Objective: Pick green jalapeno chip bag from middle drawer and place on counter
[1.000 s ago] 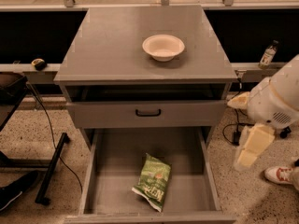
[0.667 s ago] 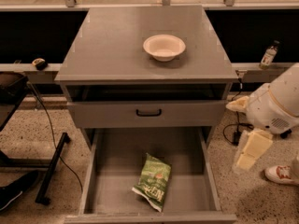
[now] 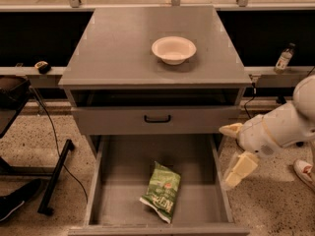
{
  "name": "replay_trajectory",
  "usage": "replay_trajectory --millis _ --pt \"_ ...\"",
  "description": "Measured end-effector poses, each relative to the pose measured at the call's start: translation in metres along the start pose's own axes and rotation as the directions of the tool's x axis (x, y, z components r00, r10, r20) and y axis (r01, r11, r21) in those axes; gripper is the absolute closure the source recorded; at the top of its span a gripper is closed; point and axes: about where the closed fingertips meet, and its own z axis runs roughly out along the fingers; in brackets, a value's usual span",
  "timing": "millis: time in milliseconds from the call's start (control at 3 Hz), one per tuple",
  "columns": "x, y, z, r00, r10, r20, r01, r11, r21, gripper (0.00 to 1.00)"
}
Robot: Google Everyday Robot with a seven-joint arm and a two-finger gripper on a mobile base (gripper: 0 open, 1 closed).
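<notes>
One bag [image 3: 161,191] lies flat on the floor of the open drawer [image 3: 194,168], near its front. Its long axis runs front to back, the far end leaning slightly right. One bowl [image 3: 173,49] sits on the counter [image 3: 118,48]. The gripper [image 3: 235,150] hangs just right of the drawer, fingers apart and empty.

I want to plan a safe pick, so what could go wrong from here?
1. The gripper hangs outside the drawer, beside its right wall; reaching in, it might strike that wall.
2. The chip bag lies flat on the drawer floor, so the grip could slip off it.
3. The bowl stands on the counter; placing the bag might bump it.
</notes>
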Motion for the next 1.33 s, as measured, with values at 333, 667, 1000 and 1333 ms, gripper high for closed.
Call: replay_trajectory --millis 333,667,1000,1333 --pt "0.007 -0.008 0.046 0.988 -0.042 0.149 0.041 0.9991 0.013 0.00" --pt "0.008 -0.009 0.052 0.983 -0.089 0.158 0.088 0.9960 0.015 0.00" --pt "0.019 -0.011 0.067 0.986 -0.051 0.157 0.053 0.9986 -0.008 0.00" --pt "0.053 -0.017 0.114 0.973 0.058 0.222 -0.047 0.9974 -0.055 0.00"
